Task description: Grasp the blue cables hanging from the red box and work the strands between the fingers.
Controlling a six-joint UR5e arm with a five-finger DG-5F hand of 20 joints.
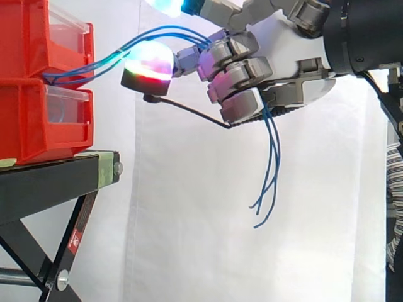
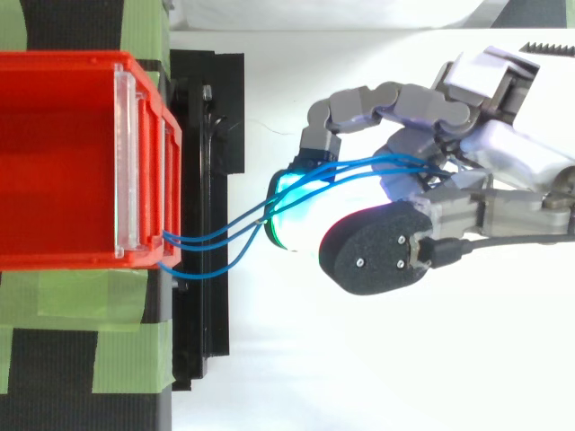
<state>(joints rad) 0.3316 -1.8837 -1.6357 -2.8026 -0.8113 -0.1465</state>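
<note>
Against the white curtain [image 1: 189, 220], curled fingers [image 1: 236, 69] clasp thin blue cables [image 2: 386, 162] trailing from a glossy red box [image 1: 25, 126].

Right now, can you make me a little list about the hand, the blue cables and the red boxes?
hand: shut, fingers curled round the blue cables
blue cables: run from the front of the red bins into the fingers; loose ends dangle below the hand
red bins: two, stacked on the black stand
</note>
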